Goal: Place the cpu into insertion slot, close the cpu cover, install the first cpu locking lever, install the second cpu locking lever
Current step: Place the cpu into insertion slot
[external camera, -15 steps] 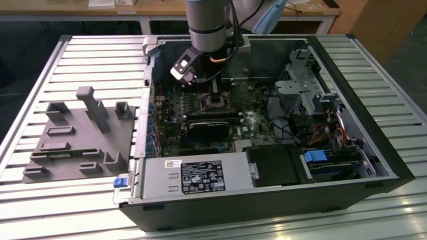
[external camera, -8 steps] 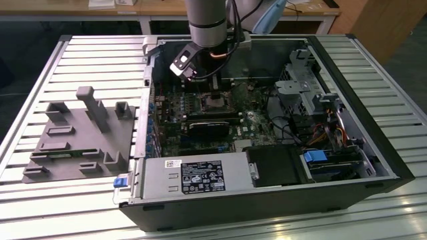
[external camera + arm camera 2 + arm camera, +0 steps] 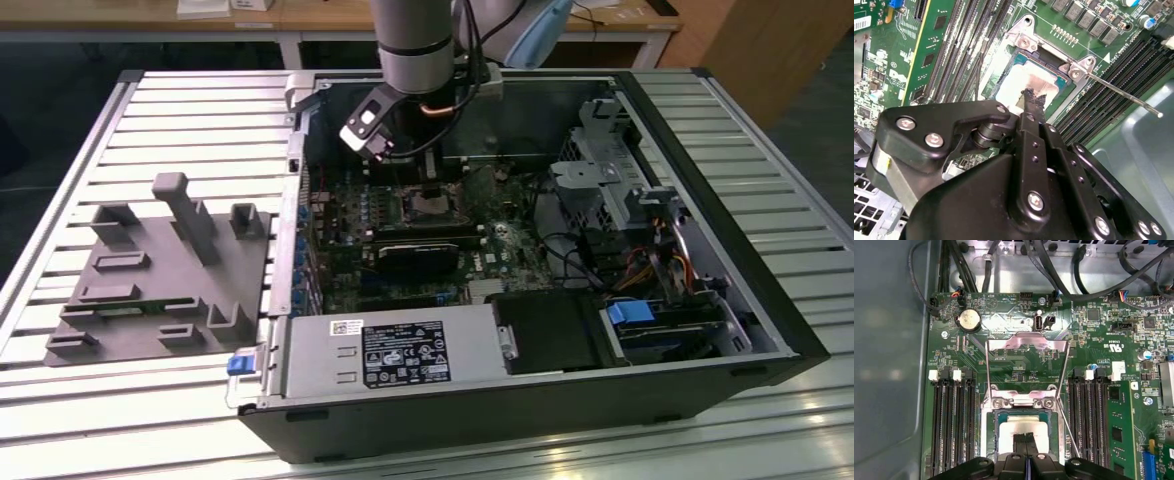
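Placement step: gripper (image 3: 1026,436), jaws together, rests on cpu (image 3: 1008,429) in insertion slot (image 3: 988,436), cpu cover (image 3: 1026,343) open; retreat calls for straight lift.

Blk screwed gripper (image 3: 1033,100); arm (image 3: 414,40) prob. grey.

exterior view: high, distant | both wrist views: close, insertion slot (image 3: 988,435) (image 3: 996,67)

memory slots (image 3: 954,425) on both sides of the insertion slot (image 3: 989,437), open cpu cover (image 3: 1026,342) and jutting lever (image 3: 1124,95) at one end
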### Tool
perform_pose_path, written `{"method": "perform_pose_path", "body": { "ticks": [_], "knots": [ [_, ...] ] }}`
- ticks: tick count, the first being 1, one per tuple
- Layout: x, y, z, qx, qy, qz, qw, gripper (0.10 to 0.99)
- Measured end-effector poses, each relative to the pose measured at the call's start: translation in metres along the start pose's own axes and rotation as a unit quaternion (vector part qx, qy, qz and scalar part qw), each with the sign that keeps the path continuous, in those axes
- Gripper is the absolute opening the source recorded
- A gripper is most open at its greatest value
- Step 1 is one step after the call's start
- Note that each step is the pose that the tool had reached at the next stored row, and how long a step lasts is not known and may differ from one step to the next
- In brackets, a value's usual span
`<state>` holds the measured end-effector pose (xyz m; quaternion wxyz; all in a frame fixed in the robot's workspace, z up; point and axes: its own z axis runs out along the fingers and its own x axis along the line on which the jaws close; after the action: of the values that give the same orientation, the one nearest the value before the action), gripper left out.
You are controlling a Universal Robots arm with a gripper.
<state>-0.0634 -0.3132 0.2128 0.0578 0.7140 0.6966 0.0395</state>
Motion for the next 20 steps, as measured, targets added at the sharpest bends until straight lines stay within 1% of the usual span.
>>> {"method": "perform_pose_path", "body": {
  "ticks": [1,8,10,11,16,20],
  "knots": [
    [0.0000,0.0008,0.0001,0.0031,-0.0002,0.000,1.0000,0.102],
    [0.0002,0.0077,0.0014,0.0303,-0.0008,0.000,0.9995,0.102],
    [0.0003,0.0097,0.0018,0.0350,-0.0010,0.000,0.9994,0.102],
    [0.0003,0.0107,0.0019,0.0357,-0.0011,0.000,0.9994,0.102],
    [0.0003,0.0117,0.0021,0.0356,-0.0010,0.001,0.9994,0.102],
    [0.0005,0.0186,0.0030,0.0357,-0.0011,0.001,0.9994,0.102]
  ]
}}
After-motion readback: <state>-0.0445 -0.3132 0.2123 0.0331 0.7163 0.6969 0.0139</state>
